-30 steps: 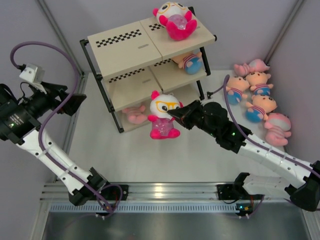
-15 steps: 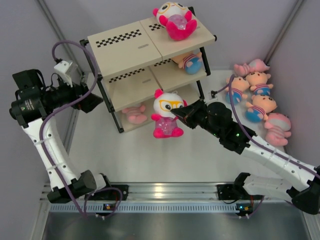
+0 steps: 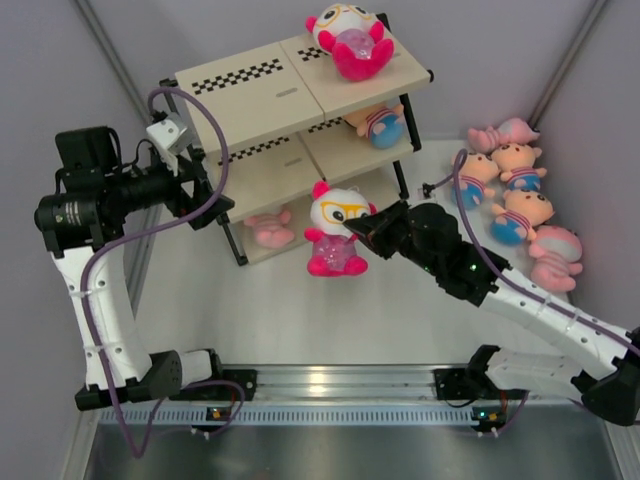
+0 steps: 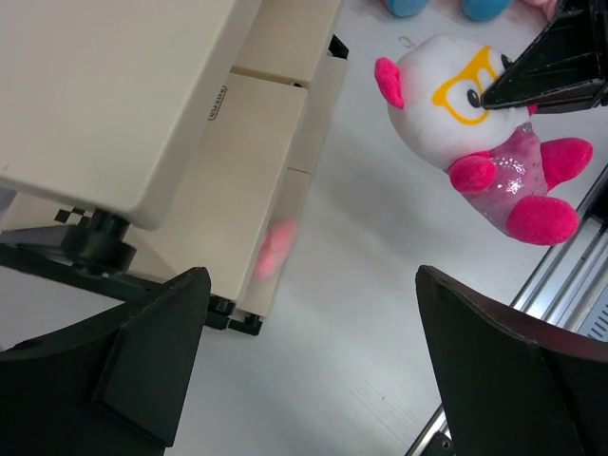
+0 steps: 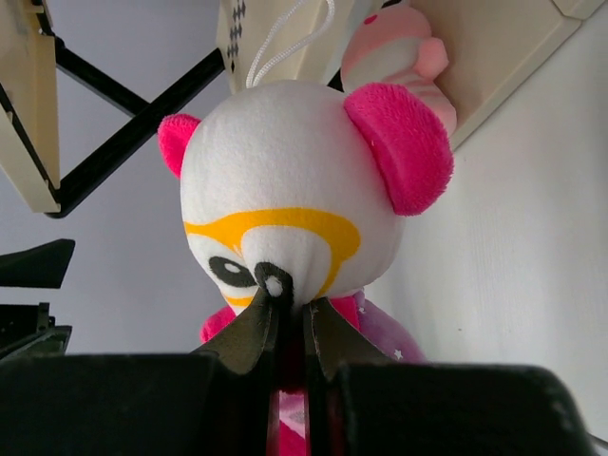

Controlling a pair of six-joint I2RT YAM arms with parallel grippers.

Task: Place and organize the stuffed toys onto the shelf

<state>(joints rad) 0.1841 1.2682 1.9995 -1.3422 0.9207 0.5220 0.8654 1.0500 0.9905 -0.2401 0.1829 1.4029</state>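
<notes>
Holding a white-faced plush doll with yellow glasses and a hot-pink body (image 3: 335, 235) by the face with the right pincer (image 5: 290, 309), jaws pinched tight on the fabric just below the glasses. Hanging just in front of the lower tiers of the three-tier shelf of beige boards, thin black frame and checkered edge strips (image 3: 240, 105), low over the white table (image 3: 280, 310); cannot tell whether the feet touch it. Carried only slightly rightward and toward the shelf over the last second, so little gained there. Much bigger change on the other side: swung the left pincer (image 4: 328, 361) in from far out on the left to just beside the shelf's front-left post, spread wide, holding nothing, facing the dangling doll. Looks like readiness for a handover or for steadying the shelf, as a guess only. Already shelved: a second glasses doll (image 3: 348, 42) on the top board, a peach doll in a striped shirt (image 3: 378, 125) on the middle tier, a pale pink doll (image 3: 268, 228) on the bottom tier. Left to do: a cluster of peach and pale pink dolls (image 3: 515, 195) lying on the table well to the right of the shelf. Probable destination for the held doll: the top board beside its twin, judging by one kind per tier; calls for a lift well above its present height.
</notes>
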